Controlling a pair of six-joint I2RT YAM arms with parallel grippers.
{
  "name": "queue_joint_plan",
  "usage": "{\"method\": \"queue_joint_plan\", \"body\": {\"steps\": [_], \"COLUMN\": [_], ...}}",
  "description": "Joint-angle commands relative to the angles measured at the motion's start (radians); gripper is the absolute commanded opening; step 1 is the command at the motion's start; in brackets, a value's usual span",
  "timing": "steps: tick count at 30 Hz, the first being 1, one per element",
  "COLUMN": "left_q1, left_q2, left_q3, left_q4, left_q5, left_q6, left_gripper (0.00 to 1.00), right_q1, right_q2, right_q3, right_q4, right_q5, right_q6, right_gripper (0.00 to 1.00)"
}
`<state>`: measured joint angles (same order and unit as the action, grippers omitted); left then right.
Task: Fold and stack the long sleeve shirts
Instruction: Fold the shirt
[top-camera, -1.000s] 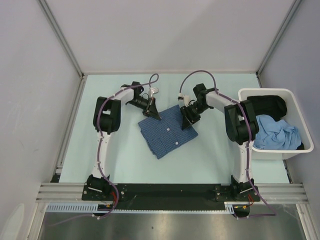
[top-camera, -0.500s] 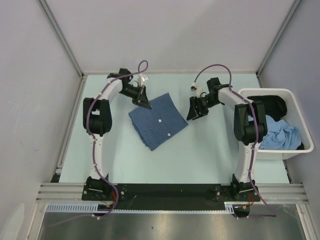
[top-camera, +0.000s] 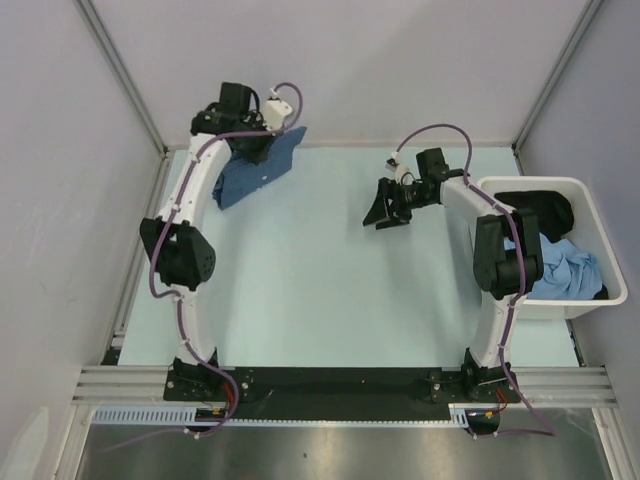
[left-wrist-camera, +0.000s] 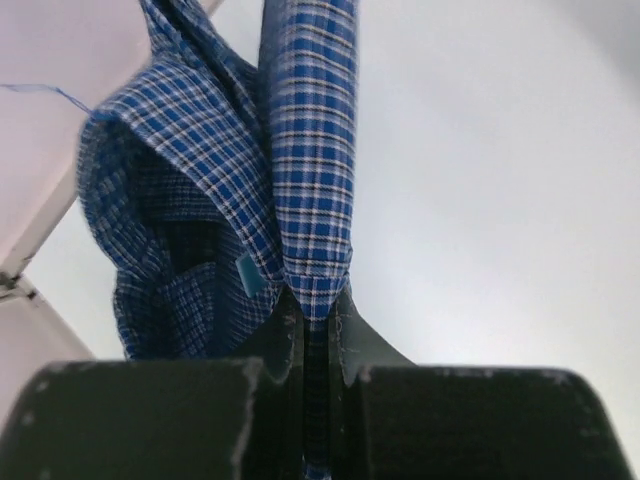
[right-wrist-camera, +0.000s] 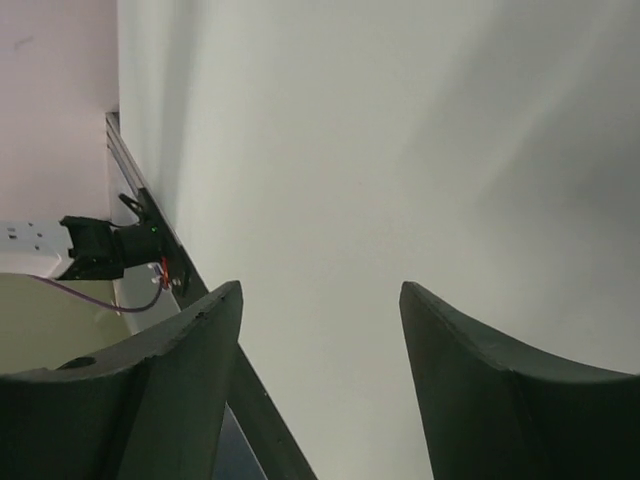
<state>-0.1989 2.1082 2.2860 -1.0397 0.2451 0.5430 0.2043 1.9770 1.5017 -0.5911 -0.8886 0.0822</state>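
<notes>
Gripping the shirt (left-wrist-camera: 312, 150) at far left.
My left tool (left-wrist-camera: 315, 305) is clamped on it; right tool (right-wrist-camera: 320, 300) gapes empty over the surface (top-camera: 320, 300).

White plastic bin (top-camera: 530, 182) at the right of a pale green table (top-camera: 320, 300), grey walls (top-camera: 340, 70) behind

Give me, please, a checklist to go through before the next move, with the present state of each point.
1. The left gripper holds the checked shirt: ok, jaws shut on a fold of it.
2. The shirt keeps a neat fold: cannot tell; it hangs bunched from the gripper.
3. The shirt's lower edge is off the table: cannot tell.
4. The right gripper is open and empty: ok.
5. The right gripper is apart from the shirt: ok, they are on opposite sides of the table.
6. More clothes wait in the white bin: ok, a dark garment and a light-blue garment.
</notes>
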Motion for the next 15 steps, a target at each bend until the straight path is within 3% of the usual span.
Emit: {"method": "queue_joint_plan", "body": {"steps": [1,3,6,10,15], "left_q1": [-0.17,-0.217,-0.356,-0.483,-0.614], "left_q2": [-0.163,-0.211,-0.192,-0.165,-0.174], "left_q3": [-0.355,-0.588,-0.773,-0.865,-0.902], "left_q4": [0.252,0.405,0.528,0.596,0.622], "left_q5": [-0.294,-0.32,-0.404,-0.472,-0.452], "left_q6": [0.101,0.075,-0.018,-0.177,-0.265], "left_gripper": [0.0,0.0,0.0,0.0,0.0], "right_q1": [-0.013,-0.016,-0.016,-0.019,-0.025], "right_q2": [-0.012,0.002,0.022,0.031,0.023], "right_q3": [-0.043,-0.069,-0.084,-0.118,-0.225], "right_q4": [0.095,0.106,0.128,0.139,0.195], "right_q5": [-0.061,-0.075,-0.099,-0.115,-0.122], "right_q6": [0.137,0.171,0.2,0.232,0.312], "right_gripper": [0.7,0.71,0.71,0.72,0.73]}}
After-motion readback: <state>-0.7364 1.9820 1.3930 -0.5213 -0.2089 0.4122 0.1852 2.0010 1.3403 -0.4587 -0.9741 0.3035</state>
